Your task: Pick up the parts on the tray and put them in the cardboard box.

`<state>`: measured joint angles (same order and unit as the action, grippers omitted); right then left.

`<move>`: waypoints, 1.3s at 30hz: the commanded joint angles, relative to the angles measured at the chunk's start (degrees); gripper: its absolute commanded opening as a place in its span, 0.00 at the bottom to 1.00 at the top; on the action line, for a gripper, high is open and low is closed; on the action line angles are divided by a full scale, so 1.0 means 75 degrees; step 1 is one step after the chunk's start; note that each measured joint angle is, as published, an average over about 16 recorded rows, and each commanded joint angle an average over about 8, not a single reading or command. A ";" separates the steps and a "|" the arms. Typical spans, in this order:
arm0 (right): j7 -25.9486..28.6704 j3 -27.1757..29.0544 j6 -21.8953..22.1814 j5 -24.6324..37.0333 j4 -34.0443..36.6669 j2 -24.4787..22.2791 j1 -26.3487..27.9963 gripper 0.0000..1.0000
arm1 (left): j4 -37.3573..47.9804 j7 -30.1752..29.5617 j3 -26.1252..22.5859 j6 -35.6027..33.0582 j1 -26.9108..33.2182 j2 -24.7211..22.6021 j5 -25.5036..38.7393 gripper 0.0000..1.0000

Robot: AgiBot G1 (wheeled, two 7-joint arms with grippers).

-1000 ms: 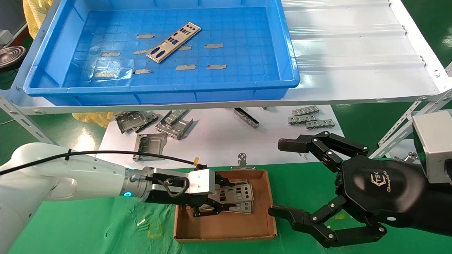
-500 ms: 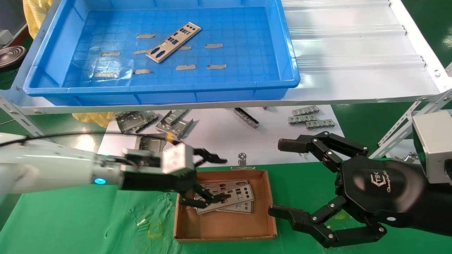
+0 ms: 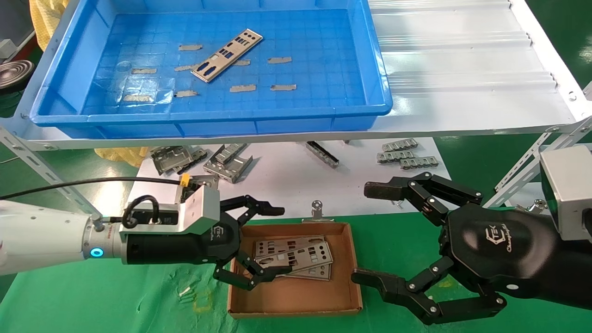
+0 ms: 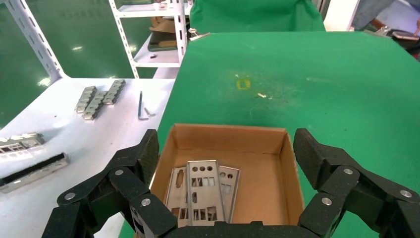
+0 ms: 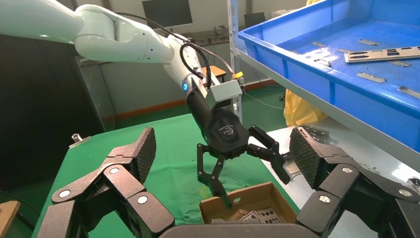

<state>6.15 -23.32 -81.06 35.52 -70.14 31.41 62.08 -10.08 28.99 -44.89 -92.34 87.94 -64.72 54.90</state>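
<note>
One silver part (image 3: 227,54) lies slanted on the floor of the blue tray (image 3: 208,118), also seen in the right wrist view (image 5: 381,53). Several parts (image 3: 296,256) lie stacked in the cardboard box (image 3: 296,307) on the green table; the left wrist view shows them (image 4: 203,193) inside the box (image 4: 228,136). My left gripper (image 3: 283,239) is open and empty, just above the box's left side, fingers spread over the stack. My right gripper (image 3: 364,233) is open and empty, hovering right of the box.
Bent grey brackets (image 3: 203,162) and small grey pieces (image 3: 407,155) lie on the white lower table behind the box. Grey tape strips (image 3: 243,88) dot the tray floor. The white corrugated shelf (image 3: 462,55) extends right of the tray. A metal clip (image 3: 317,209) stands at the box's far edge.
My left gripper was down in the box on the parts; it has opened, lifted and drawn back left, leaving the parts in the box. The right arm has not moved.
</note>
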 commanded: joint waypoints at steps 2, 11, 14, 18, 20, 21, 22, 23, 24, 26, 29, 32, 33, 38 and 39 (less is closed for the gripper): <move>0.0000 0.0000 0.0000 0.0000 0.0000 0.0000 0.0000 1.00 | -0.0032 0.0012 -0.0018 0.0064 0.0017 -0.0017 0.0035 1.00; 0.0000 0.0000 0.0000 0.0000 0.0000 0.0000 0.0000 1.00 | -0.0837 -0.0472 0.0337 0.0167 -0.0305 0.0351 -0.0111 1.00; 0.0000 0.0000 0.0000 0.0000 0.0000 0.0000 0.0000 1.00 | -0.1259 -0.0739 0.0531 0.0207 -0.0482 0.0551 -0.0201 1.00; 0.0000 0.0000 0.0000 0.0000 0.0000 0.0000 0.0000 1.00 | -0.1823 -0.1096 0.0791 0.0260 -0.0720 0.0818 -0.0322 1.00; 0.0000 0.0000 0.0000 0.0000 0.0000 0.0000 0.0000 1.00 | -0.2104 -0.1274 0.0920 0.0286 -0.0838 0.0951 -0.0382 1.00; 0.0000 0.0000 0.0000 0.0000 0.0000 0.0000 0.0000 1.00 | -0.2246 -0.1364 0.0986 0.0300 -0.0898 0.1018 -0.0412 1.00; 0.0000 0.0000 0.0000 0.0000 0.0000 0.0000 0.0000 1.00 | -0.2389 -0.1454 0.1051 0.0313 -0.0958 0.1086 -0.0443 1.00; 0.0000 0.0000 0.0000 0.0000 0.0000 0.0000 0.0000 1.00 | -0.2526 -0.1541 0.1114 0.0326 -0.1016 0.1150 -0.0472 1.00; 0.0000 0.0000 0.0000 0.0000 0.0000 0.0000 0.0000 1.00 | -0.2669 -0.1631 0.1180 0.0340 -0.1076 0.1218 -0.0502 1.00; 0.0000 0.0000 0.0000 0.0000 0.0000 0.0000 0.0000 1.00 | -0.2948 -0.1808 0.1309 0.0366 -0.1194 0.1350 -0.0562 1.00; 0.0000 0.0000 0.0000 0.0000 0.0000 0.0000 0.0000 1.00 | -0.3370 -0.2075 0.1503 0.0406 -0.1371 0.1550 -0.0652 1.00; 0.0000 0.0000 0.0000 0.0000 0.0000 0.0000 0.0000 1.00 | -0.3794 -0.2343 0.1698 0.0446 -0.1550 0.1750 -0.0742 1.00; 0.0000 0.0000 0.0000 0.0000 0.0000 0.0000 0.0000 1.00 | -0.3937 -0.2433 0.1764 0.0459 -0.1610 0.1818 -0.0773 1.00; 0.0000 0.0000 0.0000 0.0000 0.0000 0.0000 0.0000 1.00 | -0.4640 -0.2878 0.2087 0.0525 -0.1906 0.2150 -0.0923 1.00; 0.0000 0.0000 0.0000 0.0000 0.0000 0.0000 0.0000 1.00 | -0.4782 -0.2968 0.2153 0.0539 -0.1966 0.2217 -0.0953 1.00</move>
<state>6.15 -23.32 -81.06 35.51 -70.14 31.41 62.08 -45.94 6.74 -28.74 -88.30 73.20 -48.09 47.76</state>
